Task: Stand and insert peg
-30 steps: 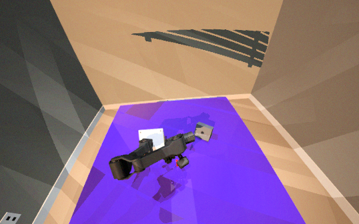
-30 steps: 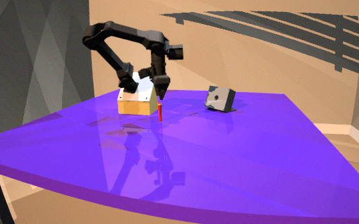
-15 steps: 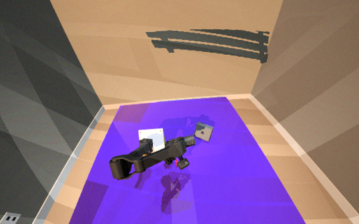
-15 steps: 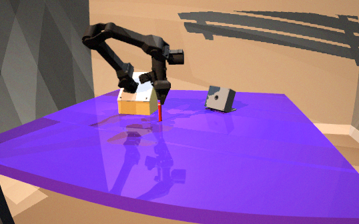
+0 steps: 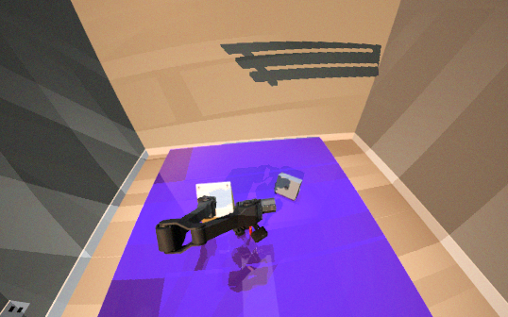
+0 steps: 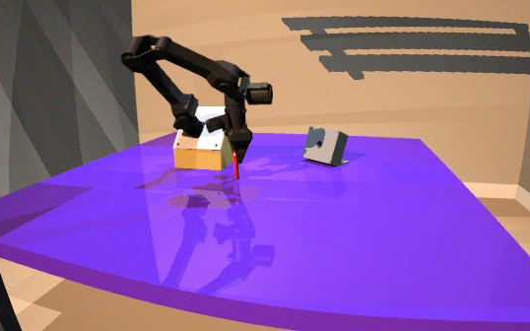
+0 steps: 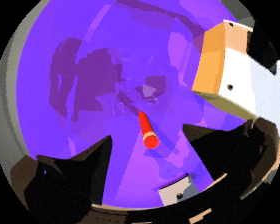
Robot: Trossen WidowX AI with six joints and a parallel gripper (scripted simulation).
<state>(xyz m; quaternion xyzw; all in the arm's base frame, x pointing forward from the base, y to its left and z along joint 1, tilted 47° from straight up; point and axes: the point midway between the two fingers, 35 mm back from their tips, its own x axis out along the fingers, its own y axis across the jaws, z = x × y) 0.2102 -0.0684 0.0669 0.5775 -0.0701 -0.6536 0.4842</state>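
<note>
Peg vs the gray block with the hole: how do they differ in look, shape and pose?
Color: the peg is red with a pale band near its top end; the block is gray.
Shape: the peg is a thin round rod, the block is boxy with a hole in its face.
Pose: the peg stands upright, while the block's holed face slopes.
Shared: both are on the purple table.
</note>
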